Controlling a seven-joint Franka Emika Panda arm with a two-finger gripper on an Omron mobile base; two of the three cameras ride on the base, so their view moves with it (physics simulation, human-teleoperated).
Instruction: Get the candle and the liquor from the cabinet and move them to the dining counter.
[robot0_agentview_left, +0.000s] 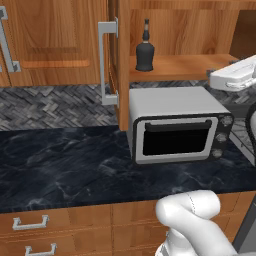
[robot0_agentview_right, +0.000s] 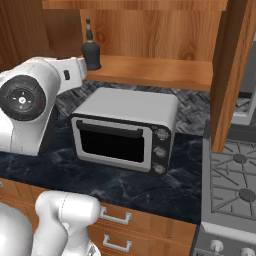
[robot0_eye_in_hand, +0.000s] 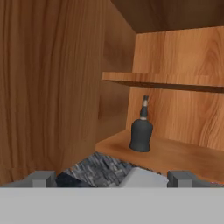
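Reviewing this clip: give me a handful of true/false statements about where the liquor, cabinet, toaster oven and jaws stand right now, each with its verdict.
1. The liquor stands upright on the lower shelf of the open cabinet. True.
2. The gripper is shut on the bottle. False: its jaws are open and short of the bottle.
3. A toaster oven sits on the counter below that shelf. True.
4. The toaster oven's door hangs open. False: it is closed.
5. The bottle lies on its side. False: it stands upright.
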